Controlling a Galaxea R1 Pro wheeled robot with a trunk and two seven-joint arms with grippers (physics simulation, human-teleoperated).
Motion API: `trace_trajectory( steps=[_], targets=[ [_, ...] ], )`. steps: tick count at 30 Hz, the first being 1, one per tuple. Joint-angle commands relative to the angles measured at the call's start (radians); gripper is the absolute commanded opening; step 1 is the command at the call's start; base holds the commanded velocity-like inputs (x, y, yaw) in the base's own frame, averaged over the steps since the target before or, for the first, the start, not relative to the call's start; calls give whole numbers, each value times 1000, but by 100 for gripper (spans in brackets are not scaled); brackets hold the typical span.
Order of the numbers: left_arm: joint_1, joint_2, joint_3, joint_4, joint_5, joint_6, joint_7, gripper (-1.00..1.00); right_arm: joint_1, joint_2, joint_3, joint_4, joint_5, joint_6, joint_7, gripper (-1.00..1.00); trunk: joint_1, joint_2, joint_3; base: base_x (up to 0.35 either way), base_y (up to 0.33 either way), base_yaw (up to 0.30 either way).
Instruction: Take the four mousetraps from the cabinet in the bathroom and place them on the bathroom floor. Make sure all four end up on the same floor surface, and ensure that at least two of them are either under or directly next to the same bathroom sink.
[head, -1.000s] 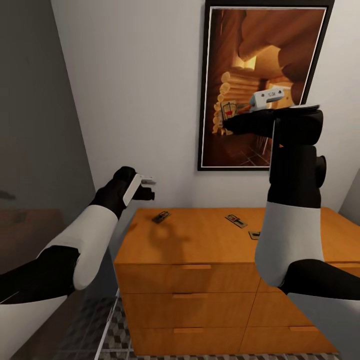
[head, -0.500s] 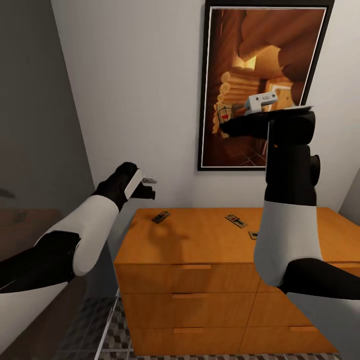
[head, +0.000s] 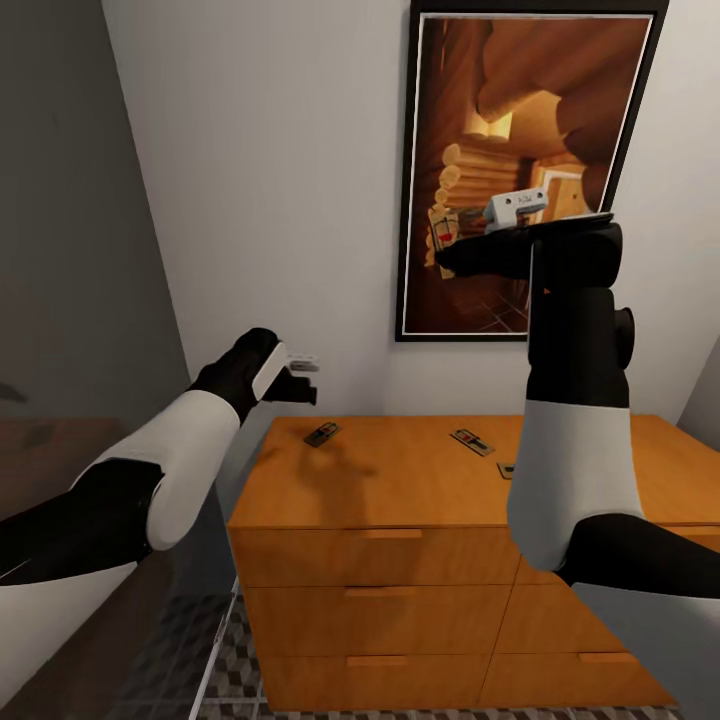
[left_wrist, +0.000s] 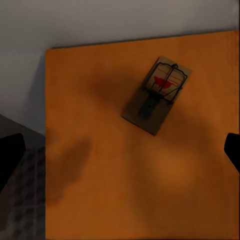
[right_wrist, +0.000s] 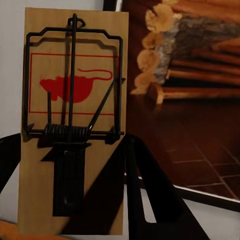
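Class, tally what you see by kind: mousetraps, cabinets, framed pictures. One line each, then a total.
Mousetraps: 4, one held up by the right gripper, three on the cabinet top
Cabinet: 1
Framed picture: 1
Total: 6

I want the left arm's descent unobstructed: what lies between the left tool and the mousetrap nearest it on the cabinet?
Nothing: the left wrist view shows bare cabinet top around the mousetrap, and in the head view the left tool hangs above it over open air.
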Motion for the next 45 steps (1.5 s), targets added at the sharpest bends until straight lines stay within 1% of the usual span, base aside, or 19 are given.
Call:
trace_trajectory(
  steps=[1,6,14,23,31,45],
  targets=[
    [-1,0,-7,0,10,4,-3,100,-2,1,-2,0,7,3,8,-100,0,-1,-1,0,0,0],
    [-1,-2,-11,2,9,4,-38,100,-4,1,-2,11,7,3,8,-100,0,-1,-1,0,0,0],
    [-3,-3,-15,-1,8,4,-60,100,-6,0,-2,29,7,3,8,-100,0,-1,-1,0,0,0],
    [-4,-1,-20,-8,7,4,-96,100,-23,0,-2,43,7,3,8,-100,0,-1,-1,0,0,0],
    [-4,0,-23,-10,4,4,-104,100,-26,0,-2,52,6,3,8,-100,0,-1,-1,7,1,0],
    [-3,0,-24,-10,3,4,-105,100,-28,0,-3,56,6,3,8,-100,0,-1,-1,96,29,0]
  ],
)
